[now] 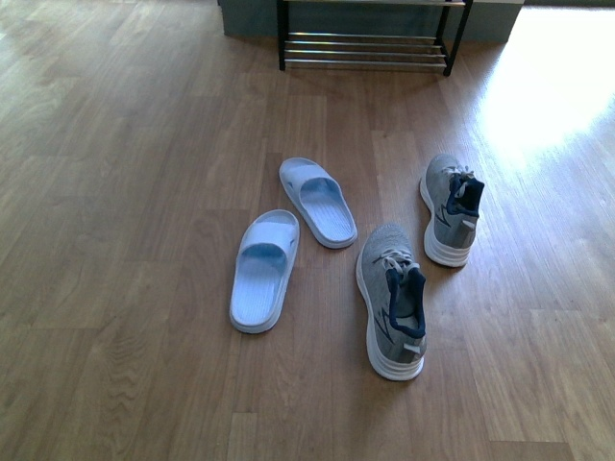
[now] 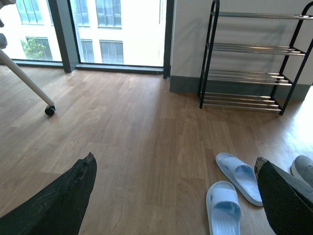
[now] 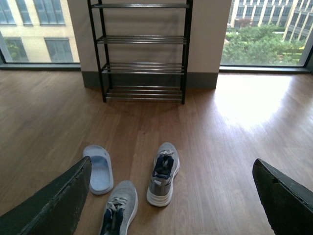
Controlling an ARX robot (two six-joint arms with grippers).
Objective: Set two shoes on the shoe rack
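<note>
Two grey knit sneakers with navy tongues and white soles lie on the wooden floor. In the front view the nearer shoe [image 1: 392, 301] lies right of centre and the farther shoe [image 1: 451, 208] beyond it to the right. The right wrist view shows both, one shoe [image 3: 163, 173] between the fingers and the other shoe [image 3: 118, 210] near one finger. The shoe rack [image 1: 368, 43], black-framed with chrome rods, stands against the far wall, bare in both wrist views [image 2: 252, 58] [image 3: 142, 51]. My left gripper [image 2: 178, 169] and right gripper [image 3: 171, 174] hang open above the floor, holding nothing.
Two pale blue slides [image 1: 317, 200] [image 1: 264, 270] lie left of the sneakers. A white caster leg [image 2: 29, 81] stands near the windows in the left wrist view. Sunlight glares on the floor at the right [image 1: 548, 86].
</note>
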